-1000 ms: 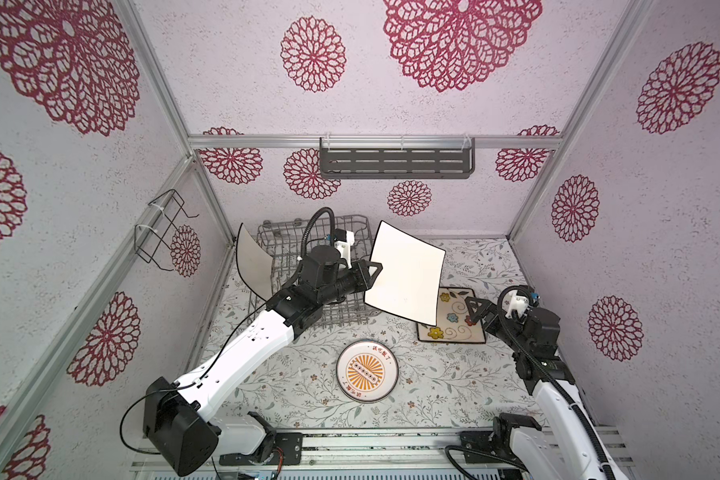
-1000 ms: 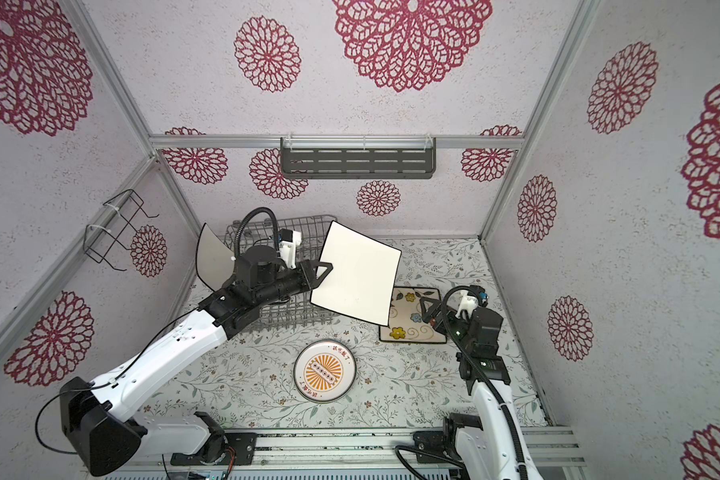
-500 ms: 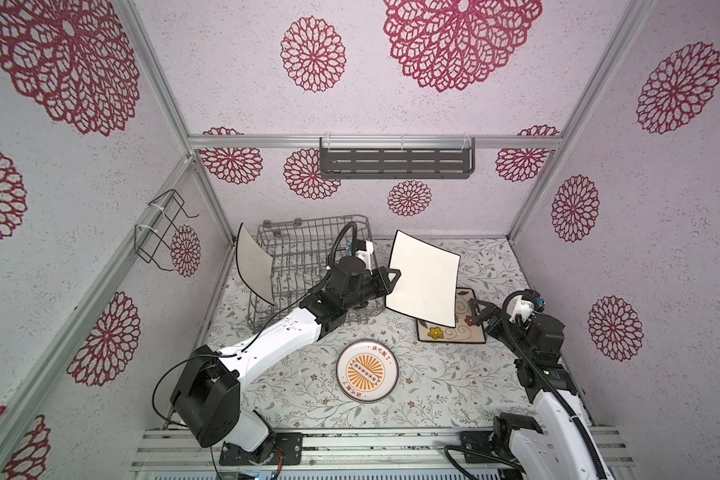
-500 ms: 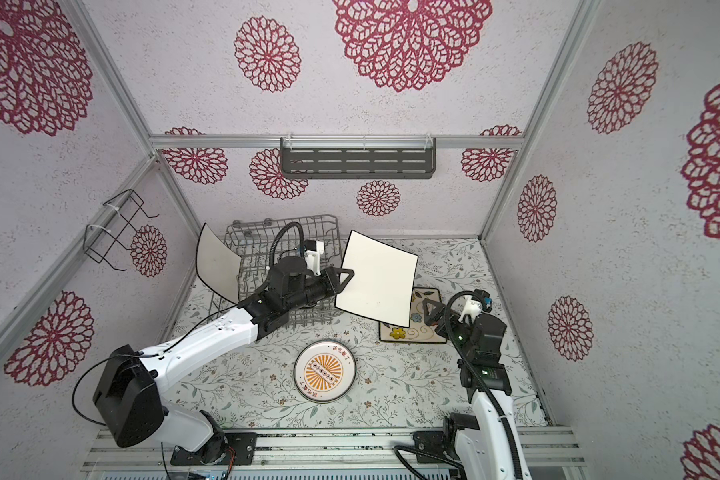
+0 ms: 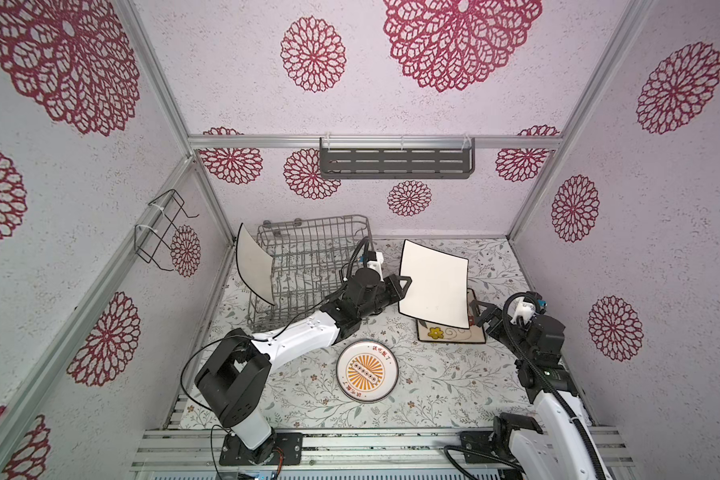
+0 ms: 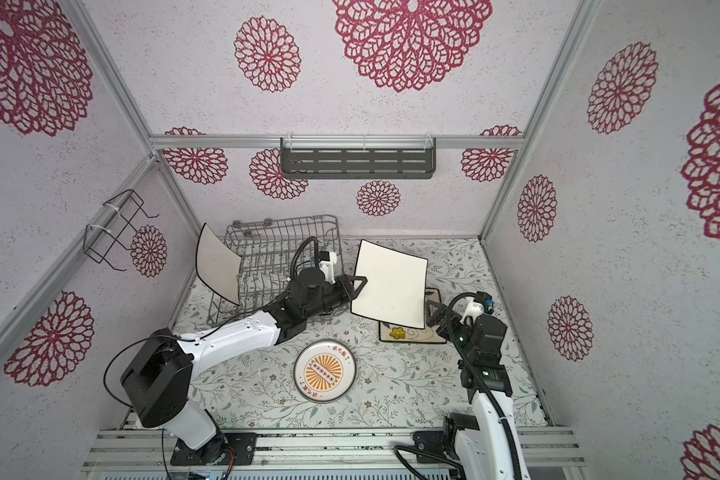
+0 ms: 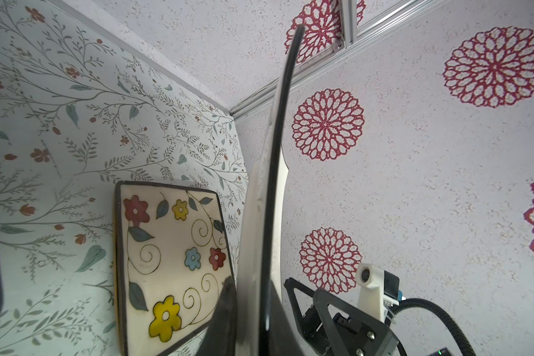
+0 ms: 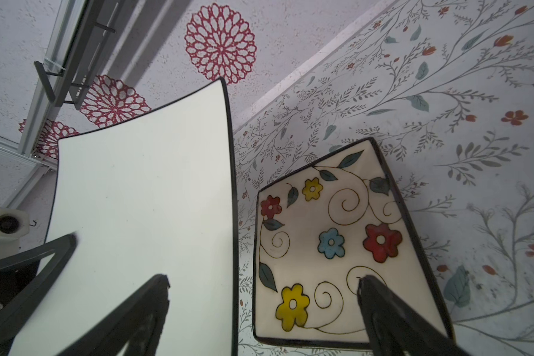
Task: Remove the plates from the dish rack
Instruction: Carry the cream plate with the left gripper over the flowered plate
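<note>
A square white black-rimmed plate point(image 5: 433, 286) hangs tilted on edge, pinched at its left edge by the left gripper point(image 5: 405, 284), just right of the dish rack point(image 5: 312, 245) and above a flowered cream plate point(image 5: 445, 334) on the table point(image 5: 454, 386). A second white plate point(image 5: 252, 266) stands at the rack's left end. A round sunburst plate point(image 5: 366, 371) lies nearer. The right gripper point(image 8: 262, 280), spread wide and empty, hovers at the flowered plate's right edge.

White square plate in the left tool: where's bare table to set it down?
Bare table: right of the round plate, in front of the flowered plate; also the back right corner. Crowded: at the flowered plate, with the white square plate in the left tool and the right tool open beside.
</note>
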`<state>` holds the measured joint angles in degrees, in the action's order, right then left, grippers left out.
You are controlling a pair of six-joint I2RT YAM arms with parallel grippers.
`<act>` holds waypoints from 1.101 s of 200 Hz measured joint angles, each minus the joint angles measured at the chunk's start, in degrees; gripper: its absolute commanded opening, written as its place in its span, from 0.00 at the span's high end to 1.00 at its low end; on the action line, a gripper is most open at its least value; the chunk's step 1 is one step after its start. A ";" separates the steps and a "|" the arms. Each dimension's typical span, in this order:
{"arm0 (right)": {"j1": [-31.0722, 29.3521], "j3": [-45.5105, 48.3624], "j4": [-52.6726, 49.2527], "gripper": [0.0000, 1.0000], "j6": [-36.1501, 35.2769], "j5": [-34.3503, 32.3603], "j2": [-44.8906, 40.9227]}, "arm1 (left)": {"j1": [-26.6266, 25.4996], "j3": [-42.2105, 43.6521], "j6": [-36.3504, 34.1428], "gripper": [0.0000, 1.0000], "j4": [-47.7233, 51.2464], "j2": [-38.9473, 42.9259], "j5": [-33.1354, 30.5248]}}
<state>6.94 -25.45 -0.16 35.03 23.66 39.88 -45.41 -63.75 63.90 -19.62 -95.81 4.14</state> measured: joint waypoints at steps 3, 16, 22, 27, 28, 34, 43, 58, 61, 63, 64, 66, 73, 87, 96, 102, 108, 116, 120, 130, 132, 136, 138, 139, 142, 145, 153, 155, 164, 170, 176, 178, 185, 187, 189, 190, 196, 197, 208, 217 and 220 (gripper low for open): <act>0.00 0.00 -0.02 0.01 -0.04 -0.02 0.02 | -0.07 0.00 0.15 1.00 -0.39 -0.26 -0.11; 0.04 0.00 -0.22 0.01 -0.48 -0.13 0.17 | -0.46 0.00 0.96 1.00 -2.03 -1.64 -0.59; 0.04 -0.02 -0.35 0.01 -0.70 -0.37 0.28 | -0.66 0.00 1.31 1.00 -2.67 -2.29 -0.85; 0.04 -0.02 -0.50 0.01 -0.98 -0.46 0.37 | -0.83 0.02 1.57 1.00 -3.23 -2.89 -1.03; 0.04 -0.02 -0.50 0.01 -0.98 -0.46 0.39 | -0.87 0.04 1.64 1.00 -3.34 -3.02 -1.07; 0.09 -0.04 -0.68 0.01 -1.20 -0.52 0.59 | -1.09 0.09 1.99 1.00 -4.04 -3.74 -1.31; 0.17 -0.13 -1.07 0.01 -1.60 -0.68 0.94 | -1.36 0.24 2.40 1.00 -5.03 -4.63 -1.64; 0.31 -0.24 -1.44 0.01 -2.23 -0.92 1.57 | -1.77 0.61 3.19 1.00 -6.47 -6.23 -2.12; 0.35 -0.24 -1.46 0.01 -2.34 -0.92 1.68 | -1.84 0.66 3.32 1.00 -6.64 -6.51 -2.14; 0.37 -0.24 -1.46 0.01 -2.43 -0.94 1.73 | -1.86 0.68 3.41 1.00 -6.69 -6.62 -2.19; 0.39 -0.24 -1.46 0.01 -2.47 -0.94 1.79 | -1.90 0.68 3.50 1.00 -6.75 -6.78 -2.19; 0.42 -0.24 -1.46 0.01 -2.49 -0.94 1.88 | -1.92 0.70 3.56 1.00 -6.84 -6.97 -2.21; 0.44 -0.24 -1.46 0.01 -2.56 -0.96 2.12 | -2.08 0.70 3.82 1.00 -7.26 -7.72 -2.29; 0.48 -0.26 -1.44 0.01 -2.67 -0.96 2.64 | -2.38 0.70 4.24 1.00 -8.28 -9.22 -2.40; 0.52 -0.26 -1.44 0.01 -2.71 -0.98 3.02 | -2.71 0.70 4.48 1.00 -8.63 -10.12 -2.58; 0.55 -0.28 -1.46 0.01 -2.91 -0.98 3.32 | -2.93 0.70 4.63 1.00 -8.74 -10.60 -2.89; 0.57 -0.37 -1.49 0.01 -2.97 -1.01 3.61 | -3.13 0.70 4.81 1.00 -8.90 -11.15 -3.15; 0.59 -0.55 -1.46 0.01 -3.04 -1.05 3.96 | -3.39 0.70 5.05 1.00 -9.33 -11.89 -3.39; 0.61 -0.63 -1.49 0.01 -3.06 -1.09 4.07 | -3.50 0.68 5.20 1.00 -9.70 -12.35 -3.45; 0.66 -0.90 -1.46 0.01 -3.13 -1.16 4.33 | -3.76 0.48 5.51 1.00 -10.36 -13.44 -3.61; 0.68 -0.90 -1.46 0.01 -3.15 -1.16 4.35 | -3.78 0.39 5.57 1.00 -10.47 -13.73 -3.63; 0.68 -0.98 -1.44 0.01 -3.21 -1.16 4.39 | -3.87 0.28 5.66 1.00 -10.62 -14.12 -3.65; 0.70 -1.03 -1.44 0.01 -3.30 -1.18 4.46 | -3.89 0.24 5.77 1.00 -10.75 -14.38 -3.69; 0.72 -1.05 -1.44 0.01 -3.39 -1.18 4.48 | -3.91 0.22 5.81 1.00 -10.80 -14.49 -3.69; 0.74 -1.09 -1.42 0.01 -3.48 -1.18 4.52 | -3.96 0.15 5.86 1.00 -10.93 -14.78 -3.69; 0.74 -1.16 -1.44 0.01 -3.50 -1.18 4.59 | -3.98 0.11 5.95 1.00 -11.04 -15.08 -3.69; 0.79 -1.31 -1.42 0.01 -3.54 -1.16 4.85 | -4.09 -0.17 6.16 1.00 -11.15 -15.89 -3.67; 0.81 -1.33 -1.42 0.01 -3.54 -1.14 4.94 | -4.13 -0.28 6.19 1.00 -11.13 -16.06 -3.69; 0.81 -1.42 -1.36 0.01 -3.54 -1.05 5.29 | -4.24 -0.96 6.21 1.00 -11.13 -17.07 -3.69; 0.85 -1.42 -1.29 0.01 -3.54 -0.96 5.53 | -4.31 -1.49 6.21 1.00 -11.13 -17.75 -3.69; 0.85 -1.42 -1.27 0.01 -3.54 -0.92 5.86 | -4.37 -2.03 6.19 1.00 -11.13 -18.40 -3.72; 0.87 -1.42 -1.25 0.01 -3.54 -0.94 5.97 | -4.42 -2.25 6.19 1.00 -11.13 -18.73 -3.74; 0.90 -1.42 -1.20 0.01 -3.54 -0.92 6.36 | -4.50 -2.89 6.21 1.00 -11.13 -19.45 -3.78; 0.90 -1.42 -1.18 0.01 -3.54 -0.92 6.49 | -4.52 -3.08 6.21 1.00 -11.15 -19.69 -3.80; 0.90 -1.42 -1.16 0.01 -3.54 -0.92 6.60 | -4.59 -3.28 6.19 1.00 -11.17 -19.89 -3.82; 0.90 -1.42 -1.16 0.01 -3.54 -0.92 6.64 | -4.59 -3.34 6.19 1.00 -11.17 -19.98 -3.82; 0.92 -1.42 -1.16 0.01 -3.54 -0.92 7.04 | -4.70 -3.85 6.23 1.00 -11.21 -20.63 -3.87; 0.92 -1.42 -1.16 0.01 -3.54 -0.92 7.06 | -4.70 -3.93 6.23 1.00 -11.23 -20.76 -3.87; 0.96 -1.42 -1.14 0.01 -3.54 -0.90 7.63 | -4.83 -4.61 6.23 1.00 -11.34 -21.84 -4.04; 1.01 -1.42 -1.14 0.01 -3.58 -0.90 7.93 | -4.92 -4.90 6.25 1.00 -11.37 -22.49 -4.26; 1.01 -1.42 -1.14 0.01 -3.63 -0.90 8.04 | -4.92 -4.90 6.27 1.00 -11.37 -22.69 -4.28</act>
<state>7.94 -26.87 -1.30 31.40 22.76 47.92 -50.33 -68.64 70.17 -30.98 -118.50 -0.14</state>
